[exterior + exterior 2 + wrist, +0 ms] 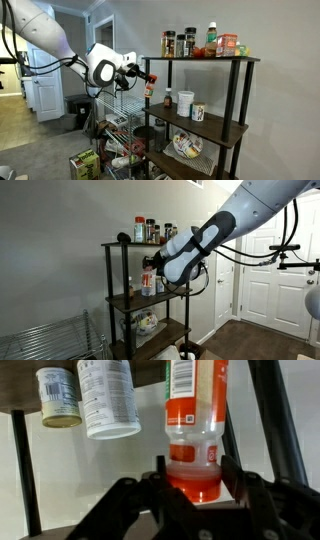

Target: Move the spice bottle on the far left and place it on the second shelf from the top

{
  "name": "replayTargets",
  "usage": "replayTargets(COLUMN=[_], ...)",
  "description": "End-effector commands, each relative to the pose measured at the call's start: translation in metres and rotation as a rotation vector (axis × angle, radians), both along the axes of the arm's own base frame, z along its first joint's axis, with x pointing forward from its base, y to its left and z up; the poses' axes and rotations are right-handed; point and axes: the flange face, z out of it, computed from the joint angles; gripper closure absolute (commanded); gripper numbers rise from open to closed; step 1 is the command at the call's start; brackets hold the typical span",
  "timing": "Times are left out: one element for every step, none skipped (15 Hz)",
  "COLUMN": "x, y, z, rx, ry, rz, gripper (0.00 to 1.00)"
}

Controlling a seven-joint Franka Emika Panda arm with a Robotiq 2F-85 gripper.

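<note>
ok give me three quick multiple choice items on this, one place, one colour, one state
1. Where is the spice bottle? A on the top shelf; B in the gripper, by the shelving unit; C on the floor.
2. Its body colour? A blue; B green; C reddish-orange.
3. The gripper is: A shut on the bottle; B open, empty; C out of view.
Answers: 1 B, held in mid-air in both exterior views; 2 C, plain in the wrist view; 3 A, fingers clamp its sides.

Orange-red spice bottle (196, 430) with white label; black pincer (195, 480); dark-brown second shelf (225, 128); white arm (40, 35).
</note>
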Motion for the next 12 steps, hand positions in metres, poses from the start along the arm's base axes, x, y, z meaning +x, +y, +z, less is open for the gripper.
replayTargets(x=[0.017, 0.02, 0.028, 0.036, 0.044, 0.052, 0.06, 0.067, 0.075, 0.081, 0.088, 0.095], y=[0.019, 0.023, 0.025, 0.026, 0.025, 0.021, 0.015, 0.008, 0.003, 0.001, -0.001, -0.001], z=[0.014, 0.014, 0.009, 0.003, -0.004, -0.015, -0.028, -0.04, -0.05, -0.058, -0.063, -0.066], rx=[0.048, 0.066, 0.073, 0.086, 0.094, 0.095, 0.1, 0.109, 0.114, 0.117, 0.116, 0.111], ry=[-0.067, -0.07, -0.076, -0.077, -0.079, -0.079, -0.065, -0.056, -0.053, -0.051, -0.057, -0.065], rz=[-0.037, -0.037, -0.052, -0.067, -0.084, -0.107, -0.129, -0.149, -0.168, -0.183, -0.192, -0.198], gripper=[0.69, 0.69, 0.69, 0.69, 0.69, 0.69, 0.69, 0.69, 0.69, 0.69, 0.69, 0.69])
